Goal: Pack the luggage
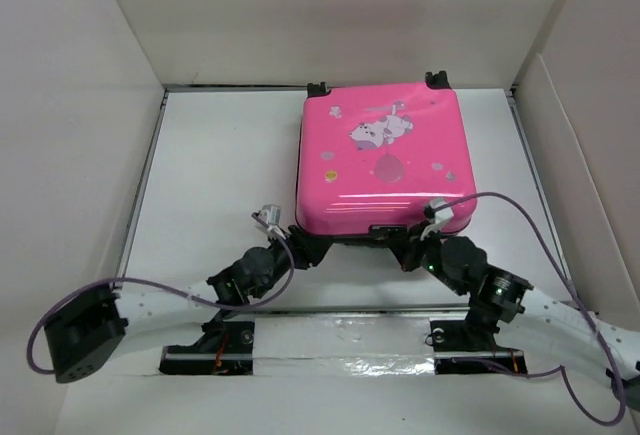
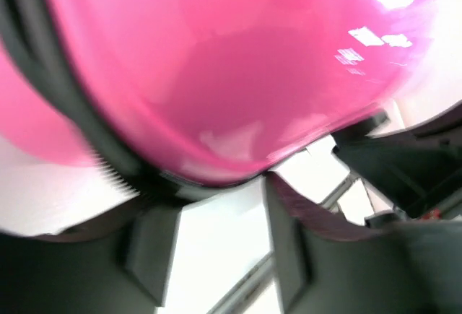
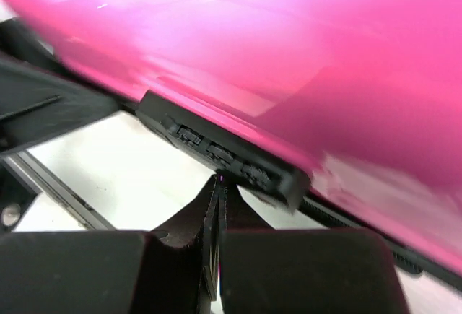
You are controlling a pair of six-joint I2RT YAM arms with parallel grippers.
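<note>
Your luggage (image 1: 385, 160) lay flat and closed on the bench (image 1: 220, 165), toward 1 o'clock from the middle. Its two black wheels (image 1: 318, 86) sat right by the back wall (image 1: 330, 15), so almost no room was left at 12 o'clock. Bare bench ran wide on the 9 o'clock side. Only a narrower strip lay at 3 o'clock before the side wall (image 1: 590, 115).

The 6 o'clock edge was crowded. Your left gripper (image 1: 303, 245) sat at the near-left corner and your right gripper (image 1: 412, 252) just under the near edge, right of centre. The black lock block (image 1: 385, 230) lay between them.

The left wrist view showed you what the overhead view could not. The left gripper (image 2: 216, 256) was released, its fingers (image 2: 151, 256) spread with white bench between them. The rounded pink corner hung just beyond the tips, not between them, with dark zipper trim (image 2: 108, 162) running round it. The blur hid whether the tips touched the shell.

In the right wrist view, the right gripper (image 3: 218, 188) was clenched, its fingers (image 3: 289, 271) pressed flat together. The tips sat just beneath the lock block on the rim. You could not tell whether anything thin was pinched there.
</note>
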